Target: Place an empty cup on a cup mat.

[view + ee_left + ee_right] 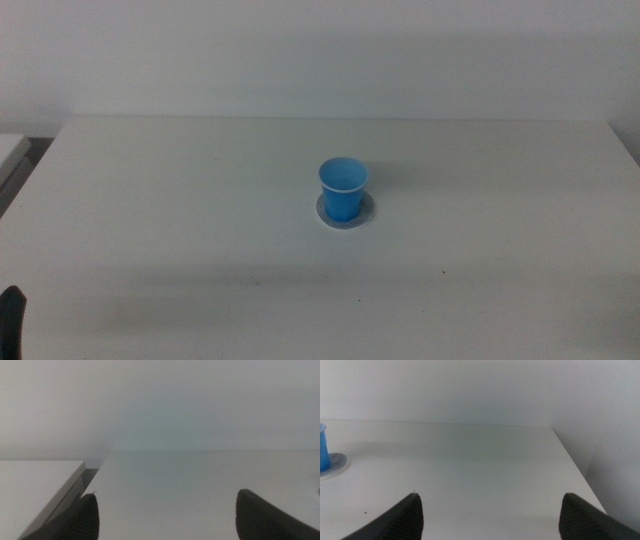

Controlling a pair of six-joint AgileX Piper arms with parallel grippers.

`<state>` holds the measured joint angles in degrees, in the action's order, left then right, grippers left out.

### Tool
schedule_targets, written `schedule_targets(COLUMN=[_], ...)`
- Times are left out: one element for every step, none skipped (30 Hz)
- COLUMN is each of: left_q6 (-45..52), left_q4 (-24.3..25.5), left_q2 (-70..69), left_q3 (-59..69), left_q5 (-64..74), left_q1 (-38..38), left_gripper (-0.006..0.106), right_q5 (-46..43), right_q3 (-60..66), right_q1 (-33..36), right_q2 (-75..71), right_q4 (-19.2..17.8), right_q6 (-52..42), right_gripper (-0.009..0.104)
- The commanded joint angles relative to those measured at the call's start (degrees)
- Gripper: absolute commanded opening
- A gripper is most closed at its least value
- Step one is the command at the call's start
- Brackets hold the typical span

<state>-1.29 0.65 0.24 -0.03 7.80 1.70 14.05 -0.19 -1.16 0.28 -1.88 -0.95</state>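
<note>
The bright-blue cup [343,188] stands upright on the round grey cup mat [365,214] near the middle of the white table, its inside blue with nothing seen in it. Cup [323,447] and mat [336,463] also show at the edge of the right wrist view. My left gripper [165,517] is open with nothing between its jaws, high over the table near its left edge; a dark part of it [10,322] shows at the middle view's bottom left corner. My right gripper [490,517] is open with nothing between its jaws, far from the cup and out of the middle view.
The white table [200,250] has its right edge [575,470] in the right wrist view. A second white surface [35,485] lies beside the table's left edge across a narrow gap. A plain wall stands behind the table.
</note>
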Motion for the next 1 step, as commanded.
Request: schedule_targets(left_q6=[-0.5], left_q4=[-0.1], left_q2=[-0.2], left_q3=[0.0], left_q5=[-0.8], left_q1=[0.0], left_gripper=[0.094], right_q5=[-0.4], right_q3=[0.2], right_q1=[0.1], right_q2=[-0.3], right_q4=[-0.3], right_q6=[-0.2], right_gripper=[0.093])
